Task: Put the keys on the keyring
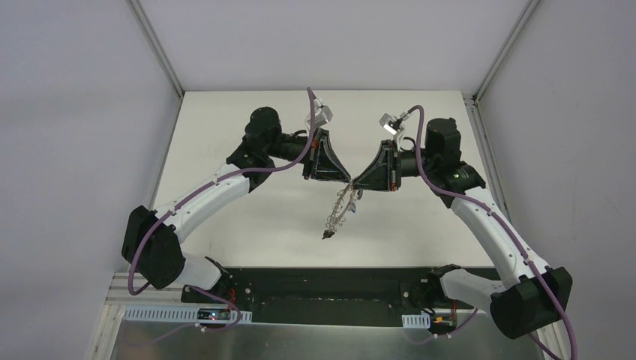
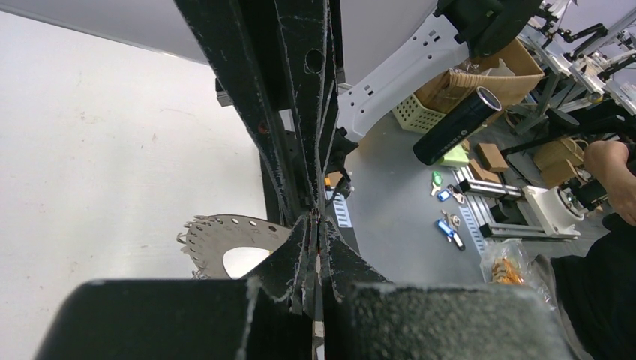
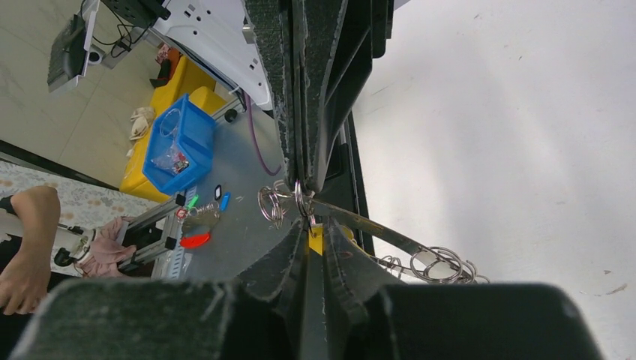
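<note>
Currently: keyring held up off the worktop, hanging between both end effectors.
Grip: left end effector clamped shut on the ring's flat rim; right end effector narrow at a wire loop, can't tell if it actually grips. Below it the yellow bit is probably a key. Ring looks stiff, thin, light and slick; pinch the flat face, since the loops are springy and would swing. No readable writing or brands.
</note>
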You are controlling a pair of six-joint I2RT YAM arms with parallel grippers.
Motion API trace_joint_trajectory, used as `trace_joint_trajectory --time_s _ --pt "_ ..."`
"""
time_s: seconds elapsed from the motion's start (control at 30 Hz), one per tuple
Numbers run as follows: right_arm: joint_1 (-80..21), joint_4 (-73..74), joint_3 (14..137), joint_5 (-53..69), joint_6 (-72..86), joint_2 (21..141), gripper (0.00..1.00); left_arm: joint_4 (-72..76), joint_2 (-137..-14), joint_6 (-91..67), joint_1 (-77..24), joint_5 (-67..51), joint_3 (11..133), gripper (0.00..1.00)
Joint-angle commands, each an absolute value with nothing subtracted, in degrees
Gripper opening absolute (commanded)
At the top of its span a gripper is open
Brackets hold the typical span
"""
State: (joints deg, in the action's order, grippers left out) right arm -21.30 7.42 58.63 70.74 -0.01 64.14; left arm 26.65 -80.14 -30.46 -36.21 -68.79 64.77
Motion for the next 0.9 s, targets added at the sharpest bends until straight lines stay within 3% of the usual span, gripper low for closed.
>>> trace_joint_trajectory --time_s 0.0,0.2,0.67,0.87 --pt "-21.6 1.1 57.6 72.7 3.7 64.0 0.10 28.7 -80.0 -29.5 -35.6 -69.5 66.7 0.00" --pt "-21.7 -1.8 55.9 72.5 4.9 64.4 0.00 29.8 -80.4 -30.8 -35.4 -69.6 67.6 0.00" --pt "-21.7 -10.1 53.2 72.0 11.8 66.1 0.00 51.3 -82.4 -48.2 -35.3 -68.9 64.9 0.00" --pt "-21.6 -12.4 53.4 71.8 14.3 66.7 0.00 53.7 -82.4 -49.8 -35.2 -68.6 63.5 0.00"
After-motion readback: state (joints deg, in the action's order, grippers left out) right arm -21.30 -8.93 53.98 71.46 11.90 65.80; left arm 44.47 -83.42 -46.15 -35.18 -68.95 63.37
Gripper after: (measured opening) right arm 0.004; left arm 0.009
